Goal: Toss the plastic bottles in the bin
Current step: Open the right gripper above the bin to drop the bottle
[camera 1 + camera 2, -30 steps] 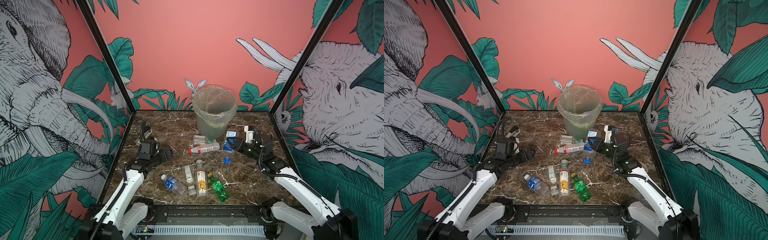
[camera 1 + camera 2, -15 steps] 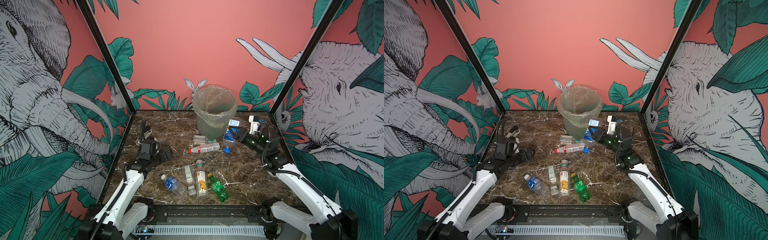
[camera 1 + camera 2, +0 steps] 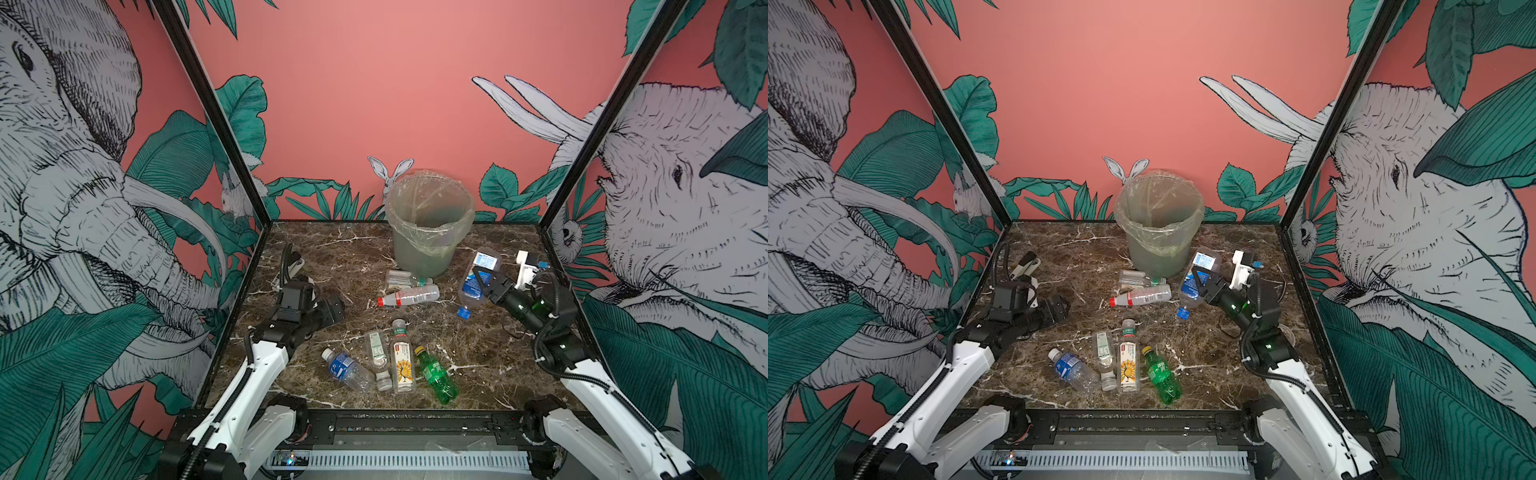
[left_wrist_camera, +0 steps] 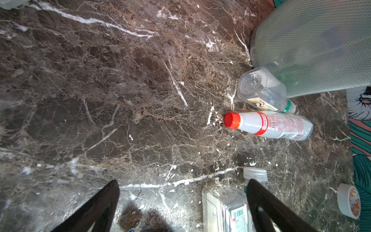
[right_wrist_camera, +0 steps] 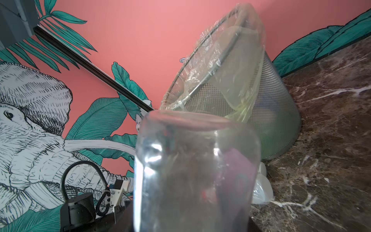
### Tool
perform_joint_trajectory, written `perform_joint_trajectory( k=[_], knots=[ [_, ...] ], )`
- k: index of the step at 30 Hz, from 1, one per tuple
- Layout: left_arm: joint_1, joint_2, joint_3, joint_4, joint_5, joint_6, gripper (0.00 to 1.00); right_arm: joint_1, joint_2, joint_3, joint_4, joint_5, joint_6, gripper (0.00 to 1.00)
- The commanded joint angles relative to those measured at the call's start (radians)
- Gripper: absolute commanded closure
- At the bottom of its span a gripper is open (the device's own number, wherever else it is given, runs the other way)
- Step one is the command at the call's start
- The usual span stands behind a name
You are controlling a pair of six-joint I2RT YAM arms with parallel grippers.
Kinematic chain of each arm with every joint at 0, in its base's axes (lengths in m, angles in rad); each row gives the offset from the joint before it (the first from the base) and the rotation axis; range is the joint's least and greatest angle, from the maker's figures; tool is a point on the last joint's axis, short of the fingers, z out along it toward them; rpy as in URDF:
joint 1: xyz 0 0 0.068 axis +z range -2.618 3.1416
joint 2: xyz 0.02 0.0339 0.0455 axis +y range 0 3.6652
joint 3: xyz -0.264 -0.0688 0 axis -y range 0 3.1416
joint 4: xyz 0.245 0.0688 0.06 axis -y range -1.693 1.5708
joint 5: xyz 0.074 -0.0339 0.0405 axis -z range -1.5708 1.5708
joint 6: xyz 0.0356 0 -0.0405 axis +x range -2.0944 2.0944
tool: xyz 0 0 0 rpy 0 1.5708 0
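Dial: laid on the table (image 3: 478, 353) as both top views show it, with 12 at the back wall.
Change: the right gripper (image 3: 478, 283) has lifted the held bottle (image 3: 468, 291) off the table and carried it back toward 1 o'clock, just beside the bin (image 3: 415, 253).
Meaning: transport appears under way. The bottle hangs cap-down, not yet above the rim, so more lift is probably needed before release.
Right tool: jaws clamped across the bottle's blue-labelled middle.
Left tool: the left gripper (image 3: 332, 309) sits low at 9 o'clock, unmoved, with jaws spread wide and empty.
Bin: at 12 o'clock, round and tapered. Its translucent grey-green wall has a fine mesh-like texture, and a crinkly clear bag is folded over the rim.
Held bottle: thin, clear and glossy, with a blue cap; judged easily dented.
Left to clear: the red-capped bottle (image 3: 409, 296) and a clear bottle (image 3: 405, 278) lie at the bin's foot. Four more lie at 6 o'clock, among them the green bottle (image 3: 436, 374).
Table: glossy dark-brown marble pattern with white veins.
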Motion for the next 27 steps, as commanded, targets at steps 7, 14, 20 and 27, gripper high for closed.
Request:
perform_joint_trajectory(
  k=[7,14,20,27],
  knots=[
    [0.007,-0.004,-0.028,0.035,0.016,-0.010,0.01,-0.005,-0.043,0.027,0.005,0.045,-0.027,0.47],
    [0.009,-0.020,-0.026,0.028,0.027,-0.027,0.01,-0.004,0.322,0.401,0.090,-0.023,-0.033,0.49],
    [0.008,-0.046,-0.037,0.058,0.050,-0.096,0.01,-0.005,0.754,0.963,-0.070,0.060,-0.040,0.17],
    [0.009,-0.077,-0.016,0.013,0.052,-0.097,0.01,-0.003,0.898,1.186,-0.140,0.115,-0.027,0.01]
  ],
)
